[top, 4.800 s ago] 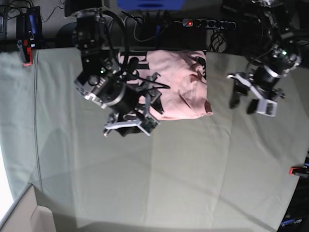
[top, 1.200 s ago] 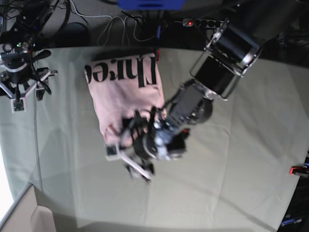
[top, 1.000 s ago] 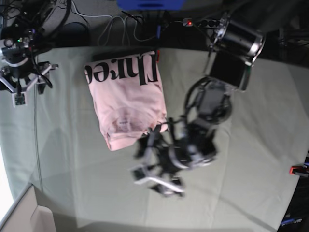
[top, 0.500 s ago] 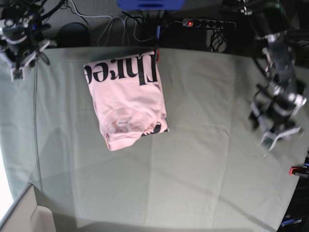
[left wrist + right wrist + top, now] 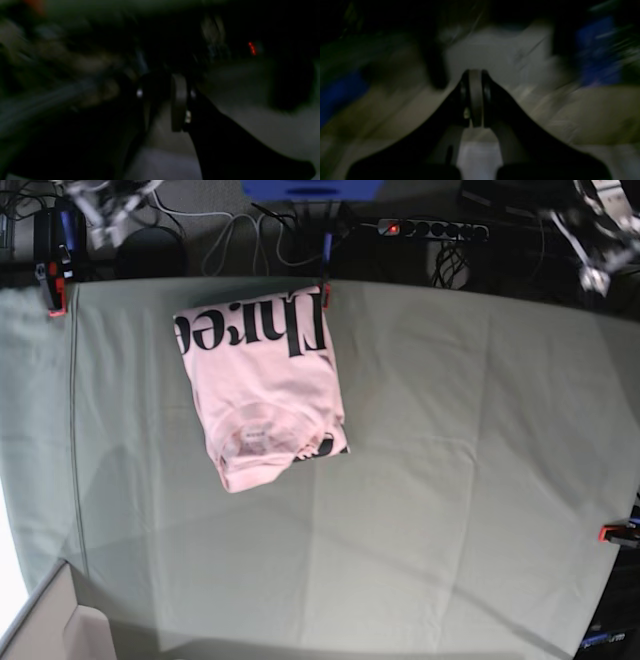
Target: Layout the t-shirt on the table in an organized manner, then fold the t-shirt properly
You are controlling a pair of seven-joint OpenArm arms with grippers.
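The base view alone shows the pink t-shirt [image 5: 262, 385], folded on the table's [image 5: 430, 510] far left. The right gripper [image 5: 476, 100], raised at the far left edge, is closed, empty; the left gripper [image 5: 162, 105], raised far right, is slightly parted, empty.

Both wrist views dark and smeared, both hands blurred

In the base view the left hand [image 5: 585, 265] is a blur cut by the right edge, the right hand [image 5: 105, 225] a blur near the top left; the worktop [image 5: 420, 510] runs out of frame at the bottom, and the small print [image 5: 254, 436] low on the t-shirt [image 5: 262, 395] is unreadable.
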